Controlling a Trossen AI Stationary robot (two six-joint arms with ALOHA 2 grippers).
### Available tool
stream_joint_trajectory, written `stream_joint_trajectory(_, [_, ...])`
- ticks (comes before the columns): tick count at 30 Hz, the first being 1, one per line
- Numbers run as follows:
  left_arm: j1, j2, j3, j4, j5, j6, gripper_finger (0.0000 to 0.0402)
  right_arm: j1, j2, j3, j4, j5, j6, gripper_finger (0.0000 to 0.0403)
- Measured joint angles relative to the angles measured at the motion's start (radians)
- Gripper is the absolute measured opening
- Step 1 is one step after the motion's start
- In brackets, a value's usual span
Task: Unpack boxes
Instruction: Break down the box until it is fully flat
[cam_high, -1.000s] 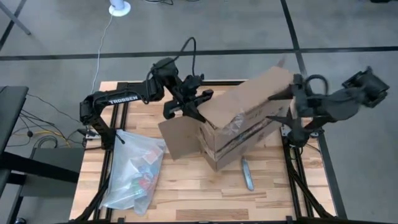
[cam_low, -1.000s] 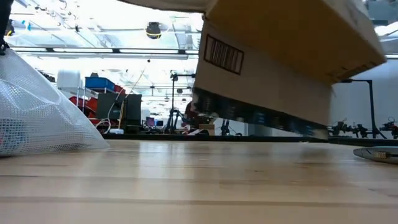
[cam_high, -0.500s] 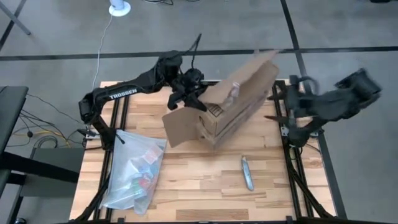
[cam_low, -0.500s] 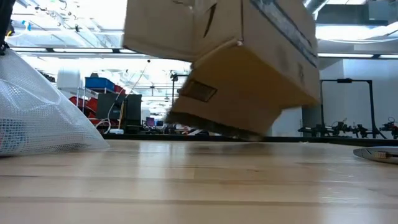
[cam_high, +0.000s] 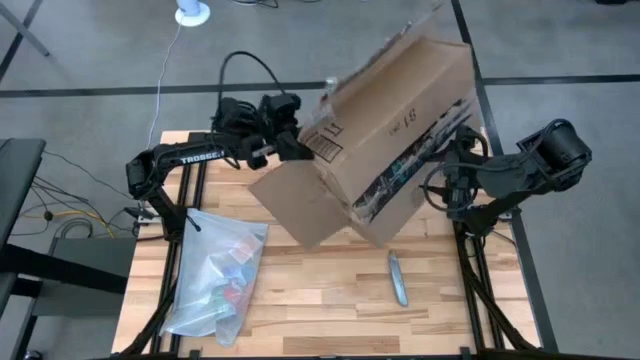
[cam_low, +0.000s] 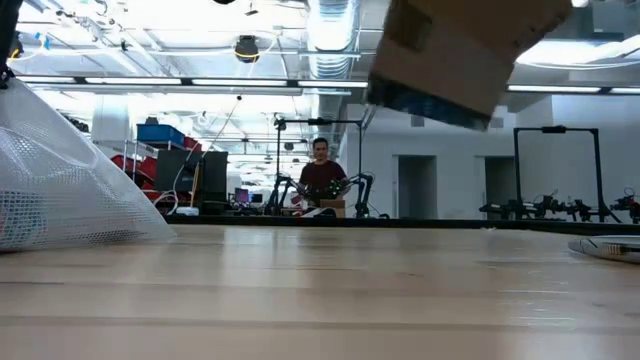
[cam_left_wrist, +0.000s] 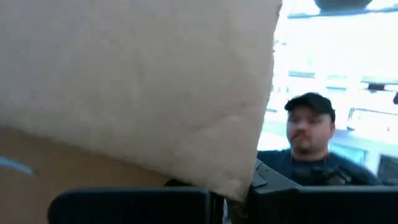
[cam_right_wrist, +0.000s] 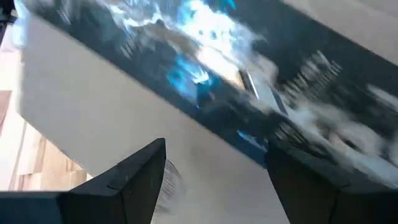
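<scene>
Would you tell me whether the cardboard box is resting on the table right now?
Apart. In the low view the box hangs high, with open room visible between its underside and the table.

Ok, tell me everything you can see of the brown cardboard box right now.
The brown corrugated cardboard shipping box is lifted clear of the wooden table, tilted steeply, with only a corner showing at the top of the low view. One flap hangs down open; dark printed tape runs along an edge, and handwritten marks and a small label sit on its side. The left end effector grips it at one end; the right end effector sits against the taped side, grip unclear.
</scene>
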Motion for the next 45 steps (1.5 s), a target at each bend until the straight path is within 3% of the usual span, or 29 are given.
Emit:
stream_joint_trajectory(5, [-0.003,-0.036,0.000,0.005,-0.187,-0.031,0.0000,0.000,0.001,0.000,0.003,0.016,0.005,0.0260])
stream_joint_trajectory(10, [-0.023,-0.040,-0.031,-0.035,-0.307,0.052,0.0000,-0.010,0.000,0.001,0.002,0.065,0.006,0.0260])
stream_joint_trajectory(13, [-0.025,-0.038,-0.127,0.004,-0.389,0.091,0.0000,-0.025,0.002,0.001,0.008,0.063,0.022,0.0260])
stream_joint_trajectory(18, [-0.018,-0.034,-0.336,0.226,-0.474,0.063,0.0000,-0.027,0.002,-0.001,0.004,0.052,0.023,0.0260])
stream_joint_trajectory(24, [-0.011,-0.035,-0.525,0.420,-0.473,0.066,0.0000,-0.027,0.006,0.000,0.003,0.051,0.023,0.0260])
stream_joint_trajectory(29, [-0.012,-0.036,-0.610,0.401,-0.465,0.084,0.0000,-0.027,0.005,0.000,0.002,0.050,0.025,0.0260])
stream_joint_trajectory(35, [-0.024,-0.036,-0.621,0.378,-0.477,0.099,0.0007,-0.027,0.005,0.000,0.001,0.044,0.051,0.0260])
stream_joint_trajectory(45, [-0.045,-0.036,-0.621,0.286,-0.346,0.127,0.0129,-0.034,0.003,-0.041,0.010,0.019,0.076,0.0260])
